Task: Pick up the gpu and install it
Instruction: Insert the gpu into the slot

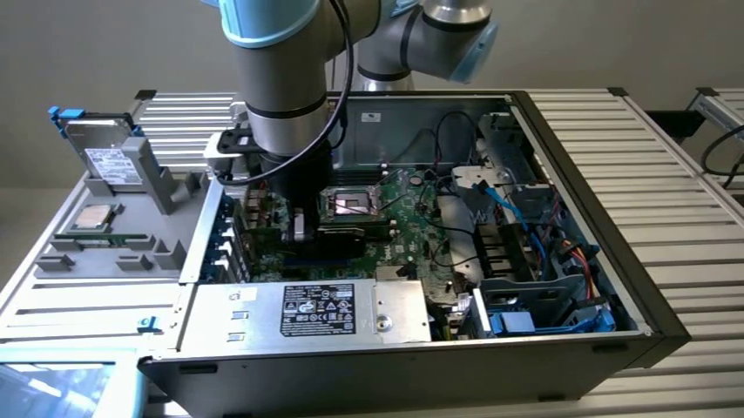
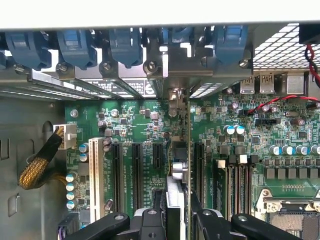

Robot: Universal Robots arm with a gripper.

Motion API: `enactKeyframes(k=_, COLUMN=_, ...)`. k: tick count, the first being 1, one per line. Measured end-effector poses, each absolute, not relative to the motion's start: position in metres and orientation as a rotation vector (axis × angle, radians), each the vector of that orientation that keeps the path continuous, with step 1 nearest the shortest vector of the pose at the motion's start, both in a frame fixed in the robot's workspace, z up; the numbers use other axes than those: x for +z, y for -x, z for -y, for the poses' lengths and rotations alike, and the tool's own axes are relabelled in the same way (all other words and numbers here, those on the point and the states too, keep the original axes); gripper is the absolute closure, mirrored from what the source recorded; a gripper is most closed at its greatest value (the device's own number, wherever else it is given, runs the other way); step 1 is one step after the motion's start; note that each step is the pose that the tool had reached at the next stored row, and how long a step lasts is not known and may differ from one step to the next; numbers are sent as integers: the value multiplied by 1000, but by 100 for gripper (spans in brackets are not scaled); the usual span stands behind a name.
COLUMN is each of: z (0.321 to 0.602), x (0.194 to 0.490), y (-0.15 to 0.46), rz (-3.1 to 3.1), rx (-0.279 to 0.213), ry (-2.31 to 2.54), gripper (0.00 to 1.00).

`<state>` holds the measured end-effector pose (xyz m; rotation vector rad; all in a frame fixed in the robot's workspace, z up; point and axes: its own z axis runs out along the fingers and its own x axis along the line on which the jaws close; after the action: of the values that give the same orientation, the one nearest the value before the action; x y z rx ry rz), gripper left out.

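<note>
1. In the exterior view, the arm reaches down into the open computer case (image 1: 651, 287) in the middle of the frame. The gripper (image 1: 299, 228) is low over the green motherboard (image 1: 402, 231).
2. In the wrist view, the jaws are closed on the gpu (image 2: 178, 195), a thin card seen edge-on at the bottom middle. It stands upright over the long black slots (image 2: 136, 172).

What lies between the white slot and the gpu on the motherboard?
Three black slots lie between white slot and gpu, seen in the wrist view.
</note>
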<state>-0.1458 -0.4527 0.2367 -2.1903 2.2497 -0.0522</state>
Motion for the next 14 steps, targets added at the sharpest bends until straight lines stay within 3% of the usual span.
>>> enactKeyframes(k=14, z=453, x=236, y=149, rz=-2250, rx=-53, ry=2190, gripper=71)
